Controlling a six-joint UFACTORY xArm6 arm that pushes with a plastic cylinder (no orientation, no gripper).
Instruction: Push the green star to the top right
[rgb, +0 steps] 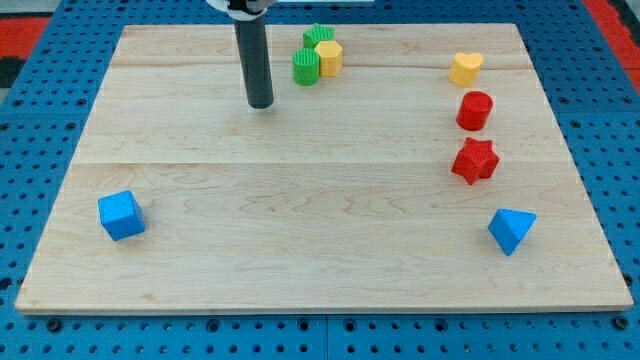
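Observation:
The green star (316, 36) sits near the view's top, a little left of centre, partly behind a yellow hexagon (330, 57). A green cylinder (306, 67) touches the hexagon's left side, just below the star. My tip (260, 103) rests on the board to the lower left of this cluster. It is about one block width left of the green cylinder and touches no block. The dark rod rises from the tip to the view's top edge.
A yellow heart (465, 68), a red cylinder (475, 110) and a red star (474, 160) stand in a column at the view's right. A blue triangular block (511, 230) is at the lower right, a blue cube (121, 215) at the lower left. The wooden board (300, 250) lies on a blue pegboard.

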